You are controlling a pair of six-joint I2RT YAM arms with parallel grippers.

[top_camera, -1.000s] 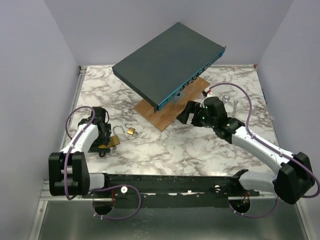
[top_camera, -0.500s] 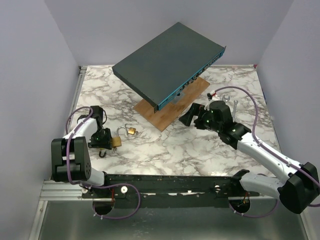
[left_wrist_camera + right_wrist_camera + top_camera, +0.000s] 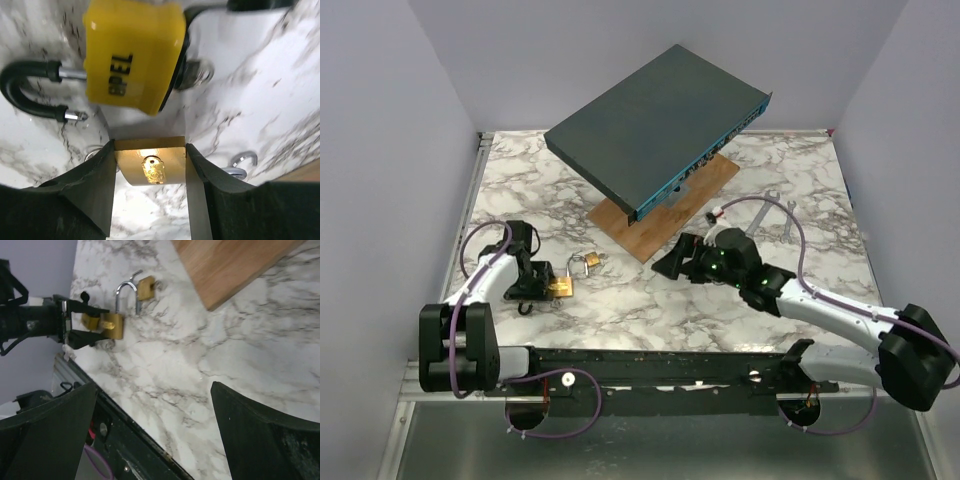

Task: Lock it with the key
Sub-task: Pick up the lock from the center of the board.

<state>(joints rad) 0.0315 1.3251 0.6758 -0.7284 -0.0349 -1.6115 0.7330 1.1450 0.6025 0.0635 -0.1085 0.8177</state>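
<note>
Brass padlock (image 3: 152,161) sits pinched in the left tool (image 3: 548,288), that arm folded low over the table (image 3: 650,300); right tool (image 3: 667,266) hovers spread nearby.

Between the black fingers (image 3: 87,192) sat a brass-gold padlock (image 3: 151,161); beyond them a yellow padlock (image 3: 132,55) with black lettering; the worktop (image 3: 265,90) was grey-veined white marble.

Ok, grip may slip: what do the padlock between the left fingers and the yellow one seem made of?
Gripped padlock: likely brass, golden metallic sheen. Yellow padlock: probably plastic-covered, matte, printed letters; its shackle looks black-sleeved over bare steel ends.
</note>
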